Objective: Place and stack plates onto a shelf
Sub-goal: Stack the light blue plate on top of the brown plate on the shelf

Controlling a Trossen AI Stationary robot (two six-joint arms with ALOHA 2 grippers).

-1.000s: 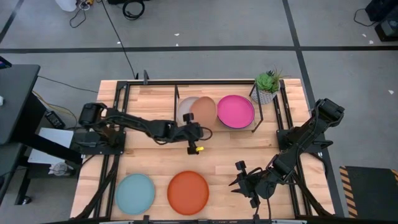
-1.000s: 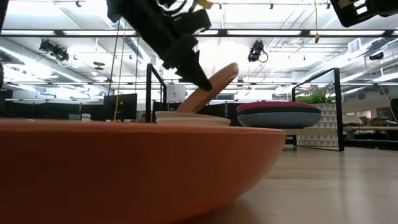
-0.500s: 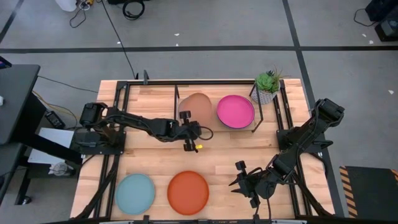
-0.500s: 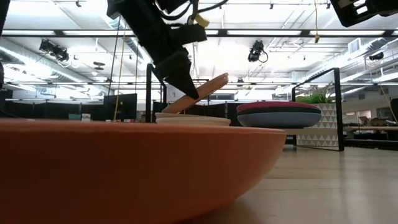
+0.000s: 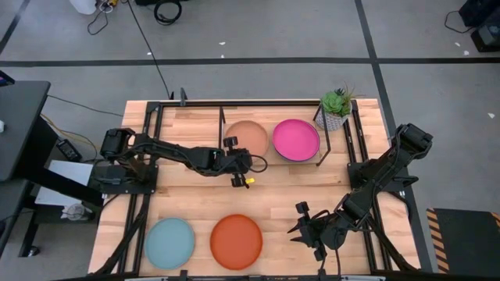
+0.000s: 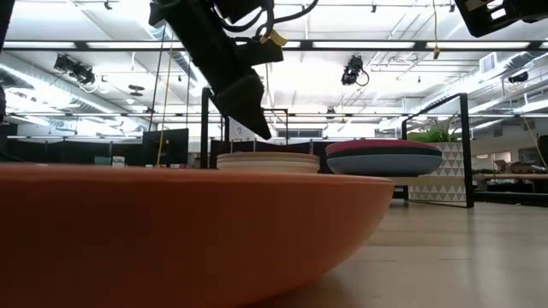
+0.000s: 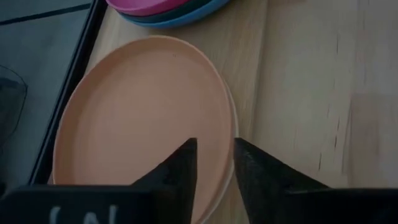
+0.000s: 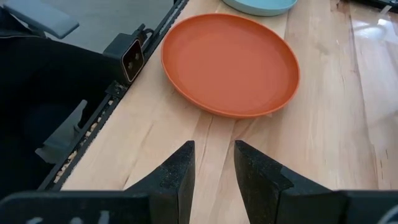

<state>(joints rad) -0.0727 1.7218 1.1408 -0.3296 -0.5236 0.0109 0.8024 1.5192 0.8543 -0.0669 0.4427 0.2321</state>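
Note:
The peach plate (image 5: pixel 247 138) lies flat on top of a stack of pale plates (image 6: pixel 265 164) on the left half of the shelf (image 5: pixel 326 152). My left gripper (image 5: pixel 233 148) hovers just above the peach plate's near-left rim (image 7: pixel 229 134). It is open by a narrow gap, with one finger over the plate and one outside the rim. The low view shows its tip (image 6: pixel 257 128) clear of the stack. The magenta plate (image 5: pixel 295 139) tops a second stack on the shelf's right half. The orange plate (image 5: pixel 236 240) and light aqua plate (image 5: pixel 169 242) rest on the table's near part. My right gripper (image 5: pixel 298 226) waits, narrowly open, right of the orange plate (image 8: pixel 230 62).
A potted plant (image 5: pixel 336 109) stands at the far right corner beside the shelf. The black frame (image 5: pixel 144 156) runs along the table's edges. Bare wood lies between the shelf and the two near plates. Dark teal and blue rims (image 7: pixel 186 17) show under the magenta plate.
The peach plate was tilted in my left gripper's fingers, with its low edge on the pale stack. It came down step by step and now lies flat on that stack. My left gripper moved a little toward the table's left edge, and the plate is out of its fingers.

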